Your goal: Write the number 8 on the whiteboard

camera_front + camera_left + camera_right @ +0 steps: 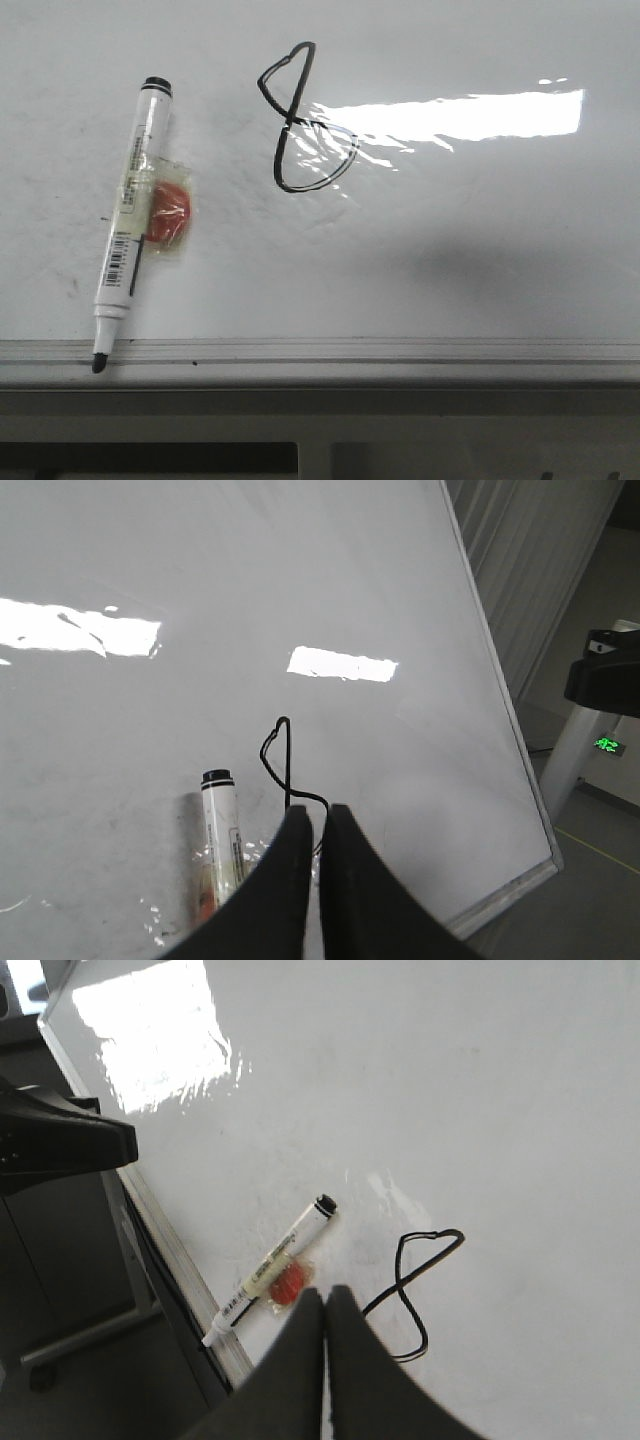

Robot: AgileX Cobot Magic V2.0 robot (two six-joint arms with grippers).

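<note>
The number 8 (291, 121) is drawn in thin black marker on the whiteboard (480, 250), with a pointed upper loop and a rounder lower loop. It also shows in the left wrist view (288, 765) and the right wrist view (403, 1283). A white marker (135, 215) with a bare black tip lies loose on the board left of the figure, its tip on the grey edge rail (400, 350). A red lump in clear tape (170, 212) is stuck to it. My left gripper (318, 815) and right gripper (325, 1295) are both shut and empty, above the board. Neither shows in the front view.
A bright glare patch (460, 115) lies right of the figure. Beyond the board's edge in the left wrist view stands a black device on a post (605, 675). A dark arm part (60, 1145) sits off the board's edge in the right wrist view.
</note>
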